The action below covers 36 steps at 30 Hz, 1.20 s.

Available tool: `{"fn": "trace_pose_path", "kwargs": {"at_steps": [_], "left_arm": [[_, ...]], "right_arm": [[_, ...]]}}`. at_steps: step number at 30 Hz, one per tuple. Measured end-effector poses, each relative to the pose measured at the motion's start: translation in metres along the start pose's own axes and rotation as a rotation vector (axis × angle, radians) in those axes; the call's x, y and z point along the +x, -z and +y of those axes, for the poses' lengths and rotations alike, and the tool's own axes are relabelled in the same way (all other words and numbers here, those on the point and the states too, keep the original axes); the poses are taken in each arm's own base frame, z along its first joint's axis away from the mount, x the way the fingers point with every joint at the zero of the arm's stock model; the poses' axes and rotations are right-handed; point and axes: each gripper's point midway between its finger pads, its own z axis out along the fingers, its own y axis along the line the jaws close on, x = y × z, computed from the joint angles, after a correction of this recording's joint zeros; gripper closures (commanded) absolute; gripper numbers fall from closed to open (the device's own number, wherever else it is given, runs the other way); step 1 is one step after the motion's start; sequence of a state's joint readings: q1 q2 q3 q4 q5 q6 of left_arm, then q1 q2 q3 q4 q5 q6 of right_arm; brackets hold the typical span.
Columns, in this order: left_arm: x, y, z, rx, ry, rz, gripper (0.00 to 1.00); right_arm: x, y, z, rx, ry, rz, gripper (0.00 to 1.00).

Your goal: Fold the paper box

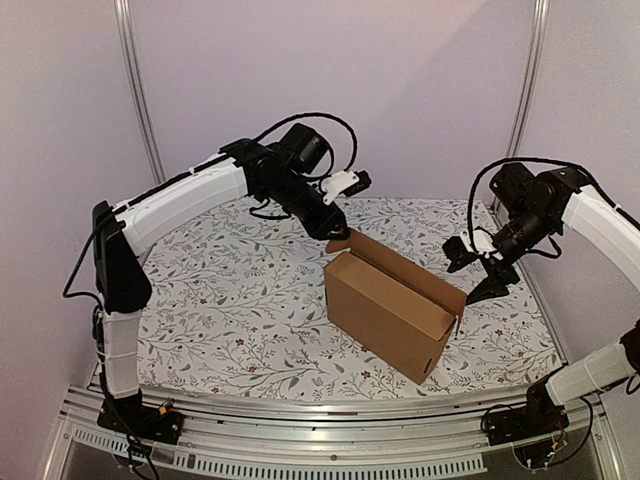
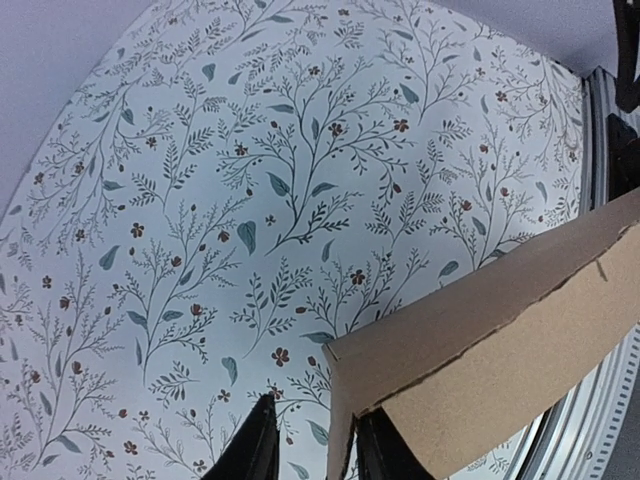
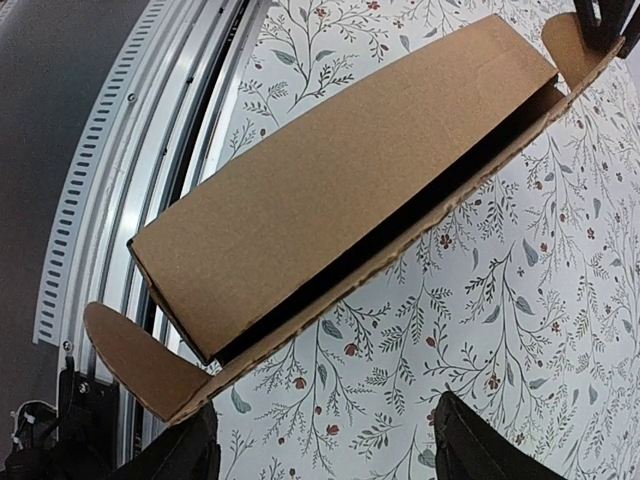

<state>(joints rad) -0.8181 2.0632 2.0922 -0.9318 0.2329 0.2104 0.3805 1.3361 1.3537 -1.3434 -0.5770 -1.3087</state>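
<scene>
While the walls stand up, progress: we judge it about midway, with the body formed and the top not closed.
Box location: paper box (image 1: 390,300) sits on the floral surface (image 1: 220,300), roughly centre and a bit toward the right arm, its long side skewed to the near rail (image 1: 300,412).
Done: long walls are upright and the body reads as a box with a panel over most of its top; we see the dark interior slot from the right wrist.
Left to do: a rounded ear flap (image 3: 140,365) pokes out untucked at the rail-side end, and a second shows at the far end. We reckon both need tucking and the top needs closing.
Left gripper (image 1: 338,228): at the box's far-left corner, fingers (image 2: 262,450) on either side of a raised cardboard edge. A gap shows on one side, so we call it unclamped.
Right gripper (image 1: 488,285): hangs just off the box's right end, apart from it, fingers (image 3: 480,440) spread wide with nothing between them.
Risk: we think pulling one corner could skew the light box.
</scene>
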Motion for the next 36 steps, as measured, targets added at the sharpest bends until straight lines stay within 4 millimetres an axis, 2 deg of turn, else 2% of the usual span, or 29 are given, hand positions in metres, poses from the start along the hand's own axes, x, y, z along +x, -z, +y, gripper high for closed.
{"fn": "trace_pose_path", "kwargs": {"at_steps": [5, 10, 12, 15, 17, 21, 26, 31, 36], "left_arm": [[-0.012, 0.006, 0.0, 0.006, 0.006, -0.002, 0.78], [-0.019, 0.002, 0.002, 0.018, 0.045, 0.018, 0.82], [-0.016, -0.001, 0.001, 0.026, 0.067, 0.041, 0.82], [-0.006, -0.004, -0.001, 0.035, 0.1, 0.084, 0.76], [0.0, -0.003, -0.002, 0.037, 0.122, 0.11, 0.76], [0.009, -0.004, -0.003, 0.037, 0.141, 0.141, 0.84], [0.021, -0.008, -0.006, 0.049, 0.156, 0.177, 0.89], [0.02, -0.009, -0.009, 0.069, 0.165, 0.174, 0.99], [0.02, -0.009, -0.01, 0.073, 0.19, 0.172, 1.0]], "right_arm": [[-0.001, -0.001, 0.002, -0.005, 0.022, -0.008, 0.28], [-0.004, -0.002, 0.007, -0.022, -0.015, -0.041, 0.31], [-0.008, -0.001, 0.009, -0.021, -0.03, -0.06, 0.31], [-0.013, 0.002, 0.012, -0.019, -0.05, -0.084, 0.3], [-0.014, 0.002, 0.014, -0.021, -0.056, -0.092, 0.28], [-0.014, -0.001, 0.018, -0.036, -0.045, -0.105, 0.27], [-0.013, -0.002, 0.026, -0.041, -0.03, -0.115, 0.27], [-0.018, -0.002, 0.032, -0.055, -0.038, -0.136, 0.28], [-0.023, -0.002, 0.039, -0.067, -0.071, -0.149, 0.32]]}}
